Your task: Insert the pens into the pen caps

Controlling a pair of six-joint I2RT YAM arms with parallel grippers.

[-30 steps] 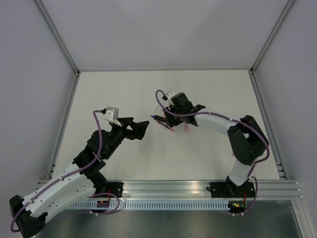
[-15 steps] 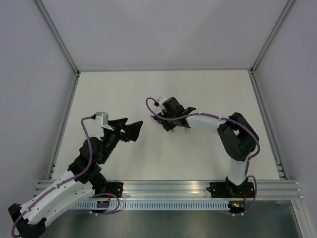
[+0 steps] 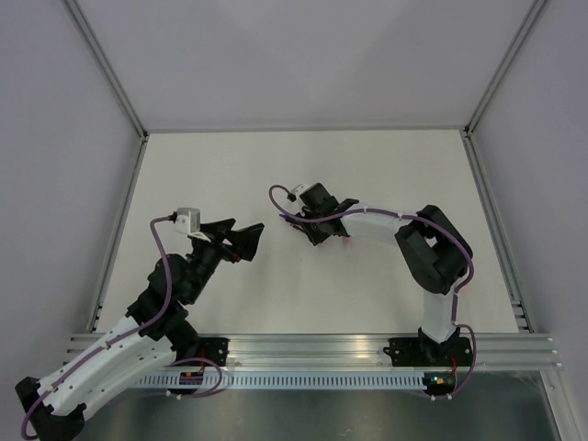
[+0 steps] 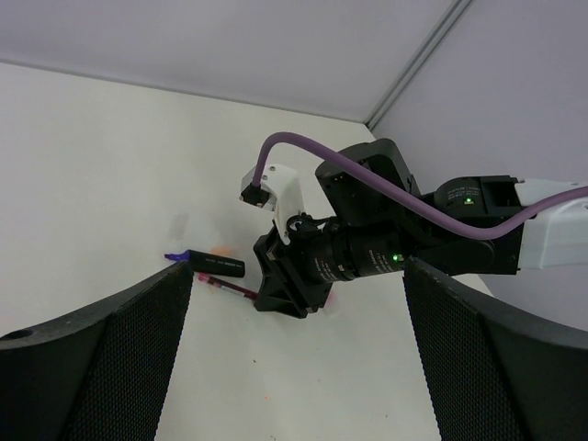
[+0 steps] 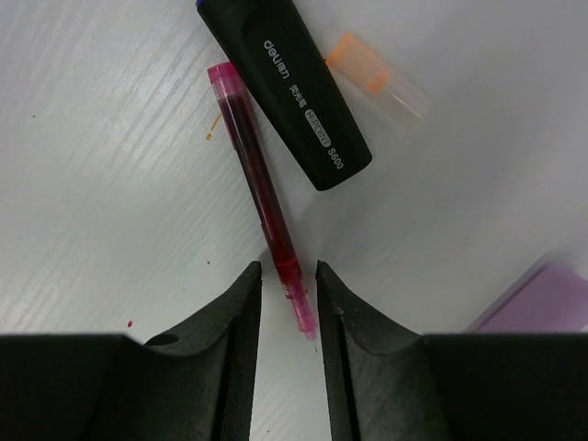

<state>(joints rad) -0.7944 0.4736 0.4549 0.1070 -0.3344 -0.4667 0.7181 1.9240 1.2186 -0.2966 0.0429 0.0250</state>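
The slim pink-red pen (image 5: 262, 188) lies flat on the white table. Its thin near end sits between the fingers of my right gripper (image 5: 288, 273), with a narrow gap on each side. The jaws are low and only slightly apart, touching nothing. Beside it lies the thick dark pen (image 5: 287, 87) (image 4: 216, 265), with a see-through orange-pink cap (image 5: 372, 72) just past it. A blurred light purple cap (image 5: 542, 299) shows at the right edge. My left gripper (image 3: 248, 230) hangs wide open and empty, to the left of the pens. Its mesh fingers (image 4: 110, 349) frame the right gripper (image 4: 292, 289).
Grey walls and aluminium posts (image 3: 110, 73) bound the white table (image 3: 395, 175) on three sides. A rail (image 3: 322, 349) runs along the near edge. The right arm's purple cable (image 4: 367, 184) loops over its wrist. Small ink specks dot the table by the pens.
My right gripper has moved down over the pens, and its jaws have narrowed around the pink-red pen's end. The left arm drew back to the left.
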